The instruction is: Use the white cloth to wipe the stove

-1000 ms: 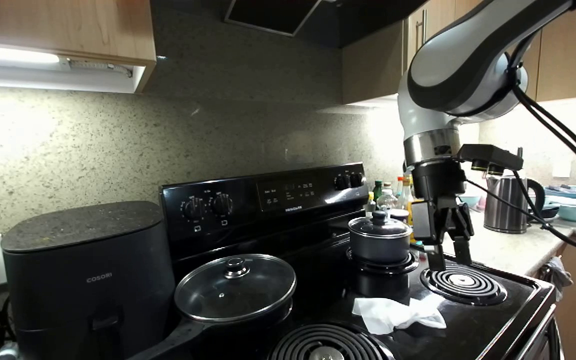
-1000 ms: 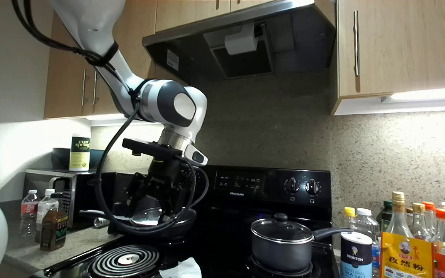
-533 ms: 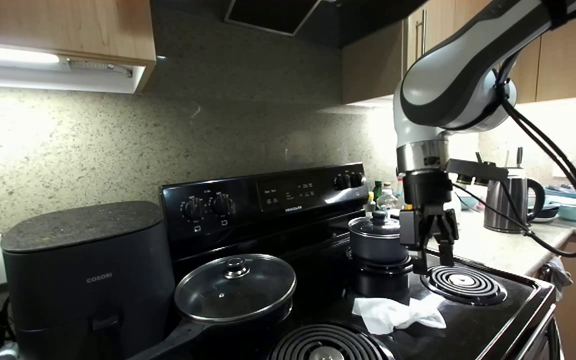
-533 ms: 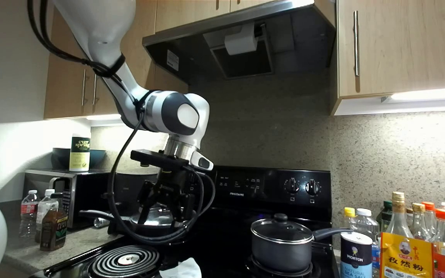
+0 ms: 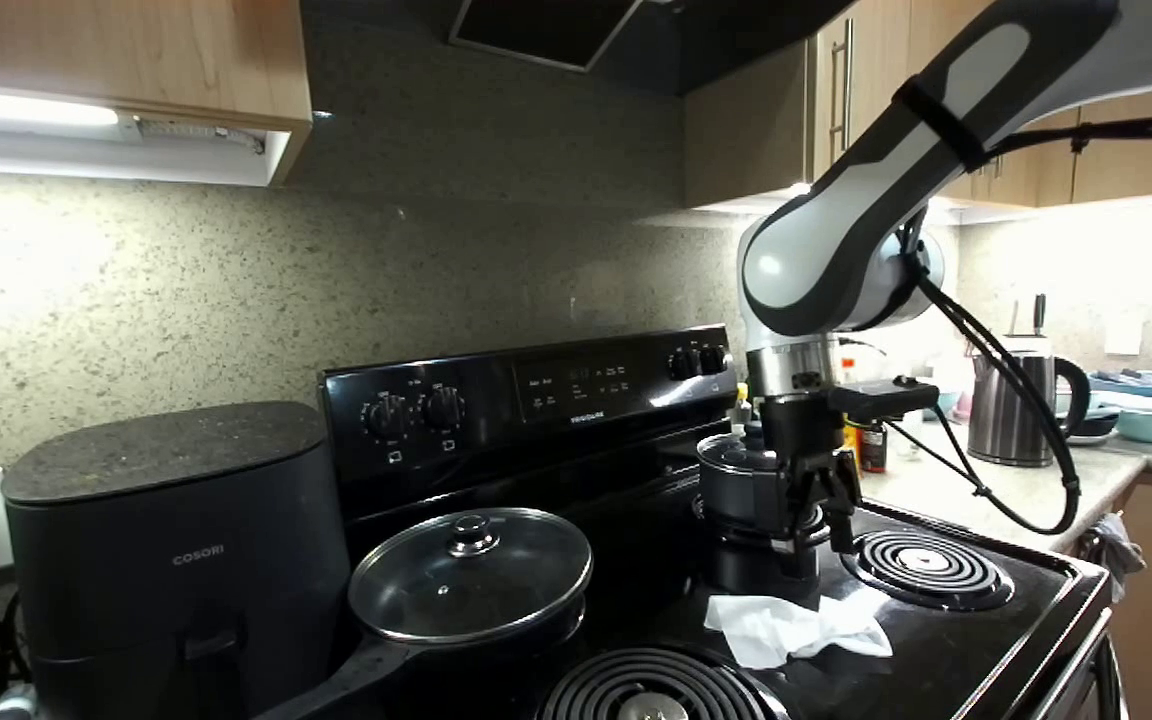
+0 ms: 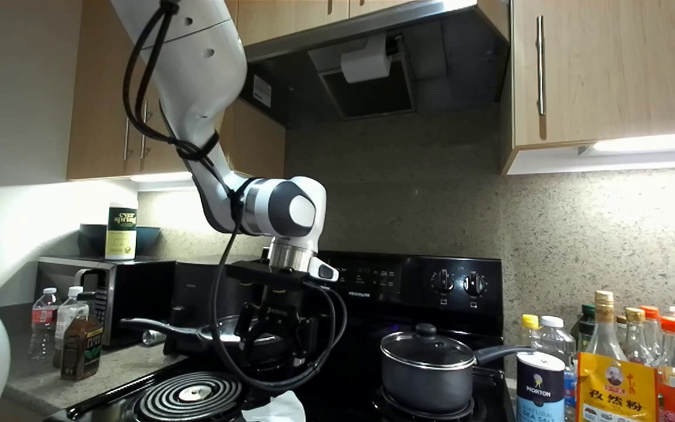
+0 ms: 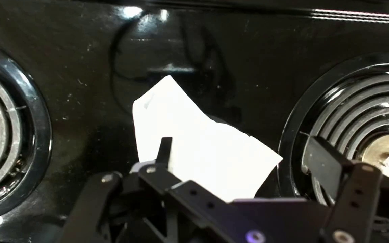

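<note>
The white cloth (image 5: 791, 632) lies crumpled on the black stove (image 5: 946, 650), between the coil burners. It also shows in an exterior view (image 6: 279, 408), cut by the lower edge, and in the wrist view (image 7: 198, 141). My gripper (image 5: 816, 548) points down above the stove, just over and behind the cloth in that view. In the wrist view the gripper (image 7: 240, 150) has its fingers wide apart with nothing between them. One finger (image 7: 164, 152) overlaps the cloth and the other finger (image 7: 322, 165) stands over a burner. The fingers hide part of the cloth's near edge.
A lidded pot (image 5: 741, 490) stands on a back burner close behind the gripper. A lidded pan (image 5: 471, 580) sits on the other back burner, its handle toward the air fryer (image 5: 166, 560). Front coil burners (image 5: 926, 560) flank the cloth. Bottles and a salt can (image 6: 539, 387) stand beside the stove.
The arm has come down toward the stove. The gripper has moved left in one exterior view and right in the other, closer above the cloth. The cloth has not moved.
</note>
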`<action>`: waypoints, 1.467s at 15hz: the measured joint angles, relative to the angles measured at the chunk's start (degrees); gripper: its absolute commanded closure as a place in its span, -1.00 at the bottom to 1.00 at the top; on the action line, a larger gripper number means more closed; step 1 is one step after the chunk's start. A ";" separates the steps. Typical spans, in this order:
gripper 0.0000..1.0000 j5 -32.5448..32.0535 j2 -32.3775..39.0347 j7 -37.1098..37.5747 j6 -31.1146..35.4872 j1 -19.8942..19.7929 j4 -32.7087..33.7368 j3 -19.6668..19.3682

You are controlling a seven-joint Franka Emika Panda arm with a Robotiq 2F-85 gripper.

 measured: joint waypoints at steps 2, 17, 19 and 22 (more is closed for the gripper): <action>-1.00 0.00 0.76 0.00 -0.02 0.00 0.63 0.01; -1.00 -1.97 13.06 0.00 2.59 -2.95 5.04 -0.51; -1.00 -3.09 14.52 0.21 2.58 -2.70 6.00 -0.06; -1.00 -4.28 16.55 0.29 2.57 -2.42 7.67 0.51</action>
